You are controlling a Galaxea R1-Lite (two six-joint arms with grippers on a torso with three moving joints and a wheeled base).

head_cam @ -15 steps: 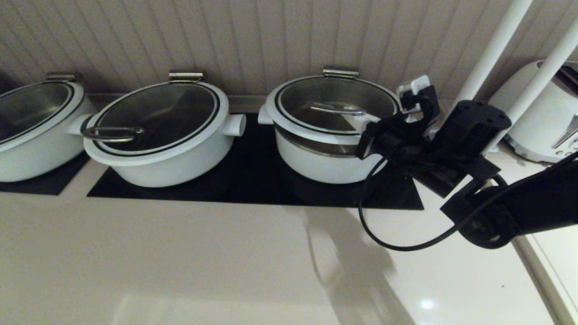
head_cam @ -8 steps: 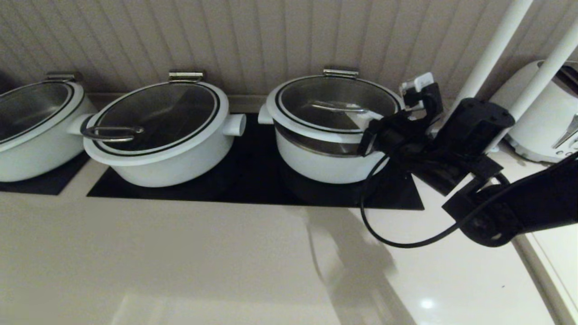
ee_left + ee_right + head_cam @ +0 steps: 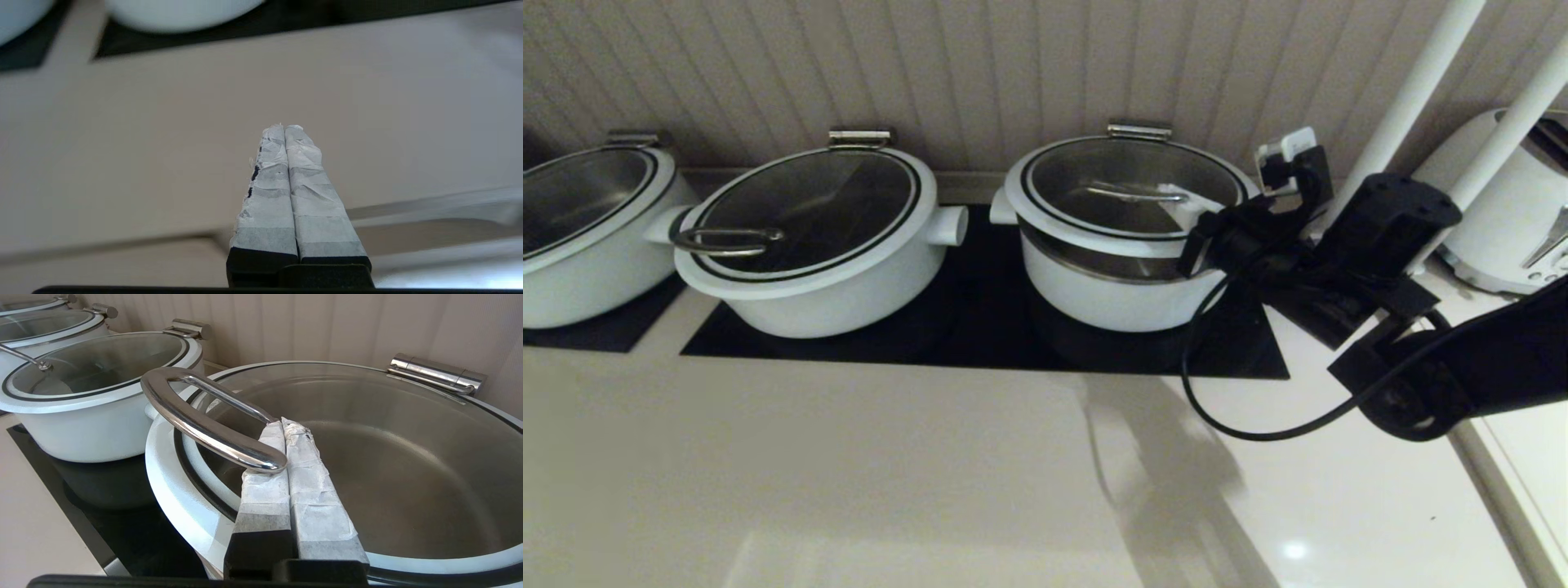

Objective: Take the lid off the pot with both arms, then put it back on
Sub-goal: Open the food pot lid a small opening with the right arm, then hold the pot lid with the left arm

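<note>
The pot [image 3: 1112,287] stands on the black hob panel [image 3: 980,327] set into the worktop [image 3: 849,474], near the panel's right end and close to the ribbed back wall [image 3: 1013,65]. The lid [image 3: 1131,192] sits over it, tipped up at the front so that a strip of the steel liner shows beneath the white rim, while the rear hinge [image 3: 1138,130] stays at the wall side.

The right gripper [image 3: 284,424] reaches in from the worktop's right side, its taped fingers pressed together with no gap between them. They are slid under the steel bar handle [image 3: 204,416], which lies across the top of one finger; the handle seems to rest on the fingers rather than being pinched, though the contact is partly hidden.

The left gripper [image 3: 284,127] hangs over bare worktop in front of the hob panel, well apart from the pot, its fingers likewise closed flat against each other with nothing between.

A wider pot [image 3: 809,245] with a loop-handled lid stands to the left on the same panel, and another pot [image 3: 580,237] sits at the worktop's far left. A white appliance [image 3: 1503,212] occupies the right rear corner.
</note>
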